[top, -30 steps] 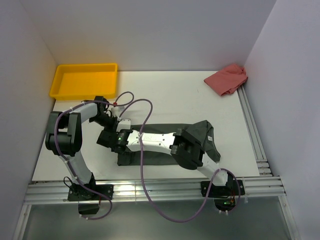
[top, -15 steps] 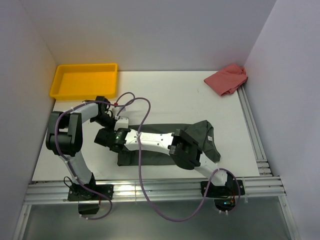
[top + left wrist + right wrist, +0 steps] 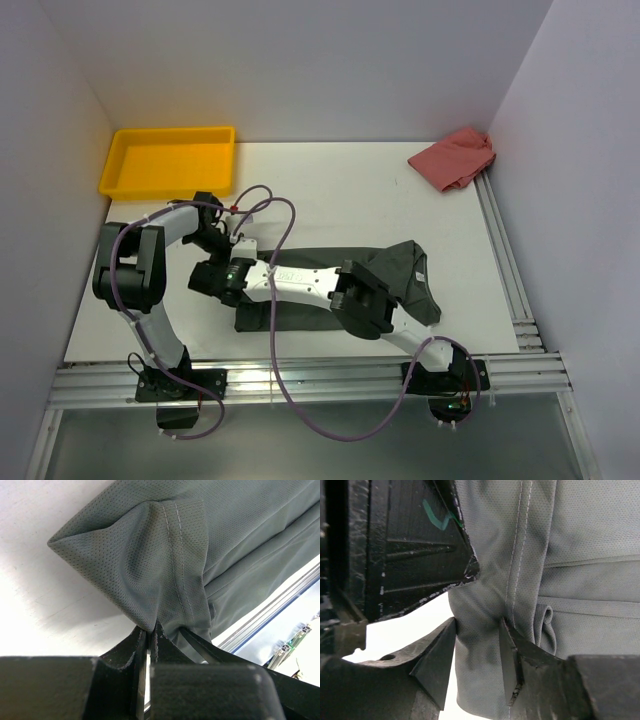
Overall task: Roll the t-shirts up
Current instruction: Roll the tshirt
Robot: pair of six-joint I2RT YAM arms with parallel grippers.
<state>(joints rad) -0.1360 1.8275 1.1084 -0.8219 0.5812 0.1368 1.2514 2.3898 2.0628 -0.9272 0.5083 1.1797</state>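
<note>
Left gripper clamped on corner of dark charcoal-grey cotton t-shirt; right gripper parted, astride fold. Risk: thin pinch slipping, roll skewing.

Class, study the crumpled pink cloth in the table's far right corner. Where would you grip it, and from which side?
Take the pink cloth by its left corner, coming down from the left. That corner lies free on the table, while its right edge is bunched against the side wall, probably leaving little room to pinch there.
</note>
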